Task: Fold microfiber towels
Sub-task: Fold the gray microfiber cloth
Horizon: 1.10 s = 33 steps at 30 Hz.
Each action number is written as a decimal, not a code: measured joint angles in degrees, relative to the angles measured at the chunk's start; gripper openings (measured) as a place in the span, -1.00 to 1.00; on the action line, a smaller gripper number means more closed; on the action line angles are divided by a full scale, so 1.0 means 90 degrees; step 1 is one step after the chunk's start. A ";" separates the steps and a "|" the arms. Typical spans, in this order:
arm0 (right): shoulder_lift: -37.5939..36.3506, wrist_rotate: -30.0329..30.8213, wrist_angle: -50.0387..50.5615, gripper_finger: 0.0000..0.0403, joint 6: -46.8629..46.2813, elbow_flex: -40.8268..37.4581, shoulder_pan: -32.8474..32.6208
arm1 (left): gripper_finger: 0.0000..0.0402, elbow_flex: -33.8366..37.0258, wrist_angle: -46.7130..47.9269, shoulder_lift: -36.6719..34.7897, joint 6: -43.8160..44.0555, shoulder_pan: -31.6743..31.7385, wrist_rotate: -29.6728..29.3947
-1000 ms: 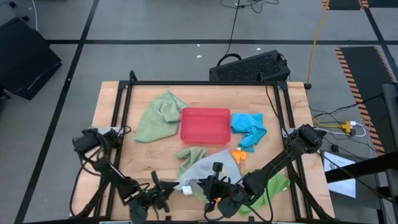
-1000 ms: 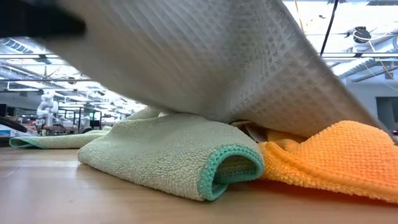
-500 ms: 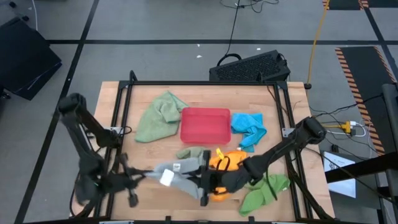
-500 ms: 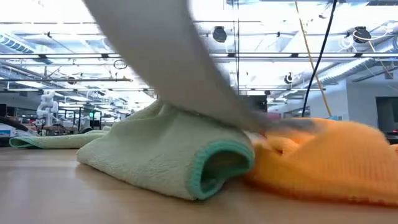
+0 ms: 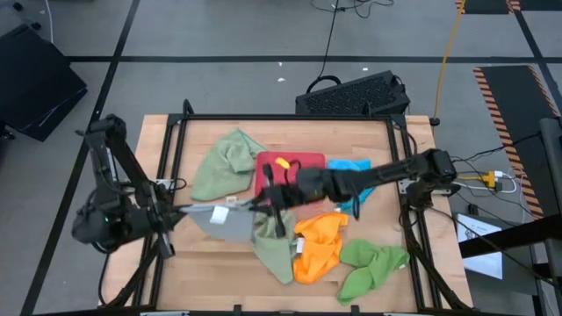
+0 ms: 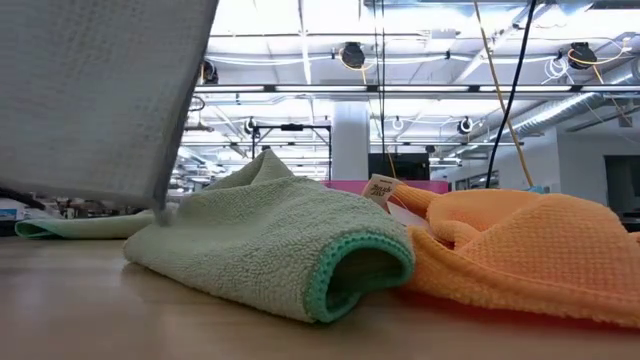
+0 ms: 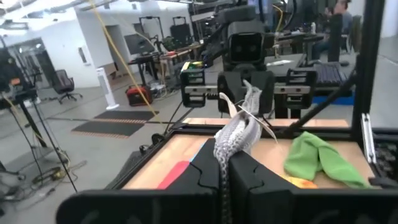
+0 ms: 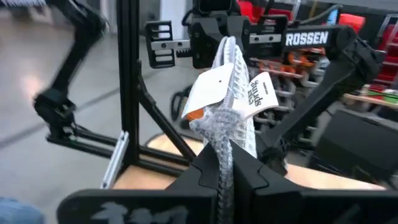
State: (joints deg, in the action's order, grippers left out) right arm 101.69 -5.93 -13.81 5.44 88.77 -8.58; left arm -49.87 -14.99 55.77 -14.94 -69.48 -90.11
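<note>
Wooden table (image 5: 158,132), black-framed. On it: red tray (image 5: 303,162) toward the far edge, sage green towel (image 5: 219,165) beside it, bright blue towel (image 5: 349,167). Toward the near edge: second sage green towel (image 5: 274,250), orange towel (image 5: 320,246), bright green towel (image 5: 373,266).

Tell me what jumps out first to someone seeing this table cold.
The grey-blue waffle-weave microfiber towel grabs the eye, stretched in the air between the left gripper at the table's left edge and the right gripper over the middle, both shut on it. Below it a bright orange microfiber towel lies crumpled beside a sage green one, with a rigid red rectangular tray behind them.
</note>
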 joint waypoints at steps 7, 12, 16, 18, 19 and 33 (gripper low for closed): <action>-0.0005 -0.1542 -0.0249 -0.99 -0.0587 0.0000 0.0942 | -0.99 0.0000 0.1086 -0.0660 0.1107 0.0308 0.0077; -0.0005 -0.2206 0.0049 -0.99 -0.0925 -0.0012 0.1238 | -0.99 0.0000 0.3008 -0.0706 0.3616 0.0792 0.1961; -0.0053 -0.2207 0.0701 -0.99 -0.0964 -0.0019 0.1183 | -0.99 -0.0005 0.4449 -0.0373 0.5424 0.1078 0.3257; -0.0068 -0.2190 0.1026 -0.99 -0.0872 -0.0019 0.1099 | -0.99 -0.0005 0.5001 -0.0321 0.6028 0.1084 0.3608; -0.0070 -0.2191 0.1169 -0.99 -0.0857 -0.0019 0.1063 | -0.99 -0.0005 0.5293 -0.0339 0.6272 0.1084 0.3690; 0.0138 -0.1037 -0.0566 -0.99 -0.1017 -0.0017 0.1437 | -0.99 -0.0007 0.7413 -0.2859 0.6777 0.1532 0.3821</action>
State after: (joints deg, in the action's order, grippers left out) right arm 102.93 -15.27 -18.91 -3.71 88.62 4.36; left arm -49.93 51.73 30.04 46.05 -55.69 -55.71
